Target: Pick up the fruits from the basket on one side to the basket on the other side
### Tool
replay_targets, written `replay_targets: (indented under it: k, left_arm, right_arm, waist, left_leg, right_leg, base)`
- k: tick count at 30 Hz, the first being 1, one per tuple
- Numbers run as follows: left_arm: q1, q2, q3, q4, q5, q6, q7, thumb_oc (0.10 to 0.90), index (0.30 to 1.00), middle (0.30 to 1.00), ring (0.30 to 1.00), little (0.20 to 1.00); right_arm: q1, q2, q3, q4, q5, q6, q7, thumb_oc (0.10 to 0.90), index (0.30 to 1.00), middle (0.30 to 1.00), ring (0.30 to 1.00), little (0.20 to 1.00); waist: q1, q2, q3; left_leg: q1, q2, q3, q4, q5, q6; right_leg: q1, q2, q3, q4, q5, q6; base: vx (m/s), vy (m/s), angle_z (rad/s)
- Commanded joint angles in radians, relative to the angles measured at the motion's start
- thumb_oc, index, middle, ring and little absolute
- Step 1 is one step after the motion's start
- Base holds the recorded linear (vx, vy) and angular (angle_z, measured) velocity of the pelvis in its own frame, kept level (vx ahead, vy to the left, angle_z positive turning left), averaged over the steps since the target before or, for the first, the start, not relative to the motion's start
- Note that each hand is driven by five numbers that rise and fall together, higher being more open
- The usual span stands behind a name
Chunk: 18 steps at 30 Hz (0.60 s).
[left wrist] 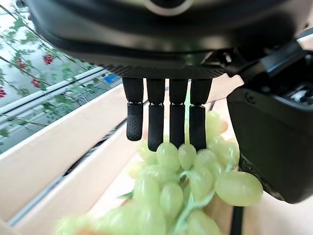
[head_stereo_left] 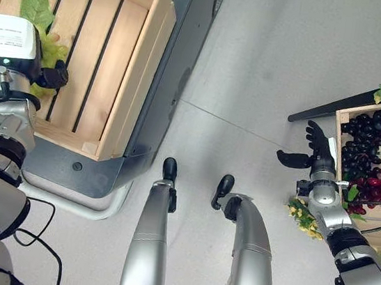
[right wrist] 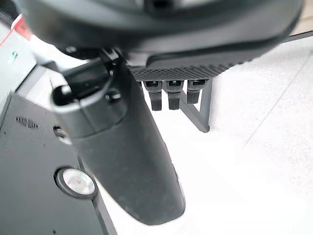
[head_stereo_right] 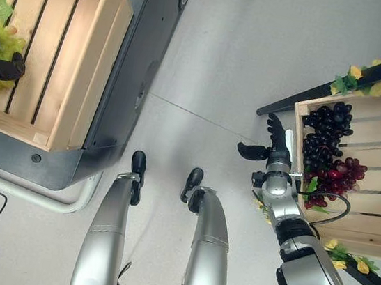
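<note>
A bunch of green grapes [left wrist: 181, 176] with a leaf [head_stereo_left: 38, 10] lies at the left end of the wooden crate [head_stereo_left: 123, 91] on my left. My left hand [head_stereo_left: 52, 75] hangs right over the bunch. Its fingers [left wrist: 156, 122] are straight above the grapes and its thumb stands beside them, so the hand is open. On my right, another wooden crate [head_stereo_left: 340, 123] holds dark grapes [head_stereo_left: 367, 137] and red grapes [head_stereo_left: 375, 182]. My right hand [head_stereo_left: 319, 156] hovers open and empty just outside that crate's near-left rim, fingers spread and thumb out.
The left crate rests on a dark grey stand [head_stereo_left: 171, 77] with a rounded base. A black frame bar [head_stereo_left: 321, 110] runs past the right crate. Yellow-green artificial leaves [head_stereo_left: 303, 217] trim its front. Grey floor [head_stereo_left: 256, 74] lies between the crates.
</note>
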State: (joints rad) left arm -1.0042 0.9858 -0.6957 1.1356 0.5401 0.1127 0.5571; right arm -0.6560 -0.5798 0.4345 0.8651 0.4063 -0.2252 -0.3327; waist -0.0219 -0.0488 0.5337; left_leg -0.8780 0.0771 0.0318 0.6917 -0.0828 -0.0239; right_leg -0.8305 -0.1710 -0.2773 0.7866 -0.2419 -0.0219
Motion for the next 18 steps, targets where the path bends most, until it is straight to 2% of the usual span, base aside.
replay_targets:
  k: [1,10,18]
  left_arm:
    - [0.066,0.038,0.071,-0.035,-0.045,0.003,0.032,0.4,0.3,0.3,0.3,0.3]
    - [0.097,0.042,0.109,-0.072,-0.11,-0.01,0.072,0.4,0.3,0.3,0.3,0.3]
    - [0.158,0.033,0.217,-0.113,-0.232,-0.078,0.144,0.4,0.3,0.3,0.3,0.3]
  right_arm:
    - [0.04,-0.075,-0.122,-0.027,0.066,-0.1,-0.027,0.8,0.9,0.9,0.9,0.9]
    - [0.068,-0.058,-0.148,-0.028,0.069,-0.101,-0.022,0.8,0.9,0.9,0.9,0.9]
    - [0.103,-0.033,-0.167,-0.047,0.05,-0.096,-0.034,0.8,0.9,0.9,0.9,0.9]
  waist:
    - [0.03,0.01,-0.014]
    - [0.027,0.036,-0.014]
    - [0.024,0.066,-0.014]
  left_leg:
    - [0.154,-0.038,0.076,-0.062,-0.096,0.042]
    - [0.234,-0.05,0.077,-0.064,-0.11,0.044]
    - [0.328,-0.066,0.081,-0.078,-0.117,0.046]
  right_leg:
    - [0.128,0.053,0.037,-0.05,-0.011,-0.011]
    - [0.202,0.047,0.045,-0.055,-0.023,-0.011]
    - [0.281,0.039,0.06,-0.061,-0.035,-0.013]
  base:
    - [0.0,0.0,0.0]
    - [0.0,-0.007,-0.03]
    - [0.0,0.002,-0.02]
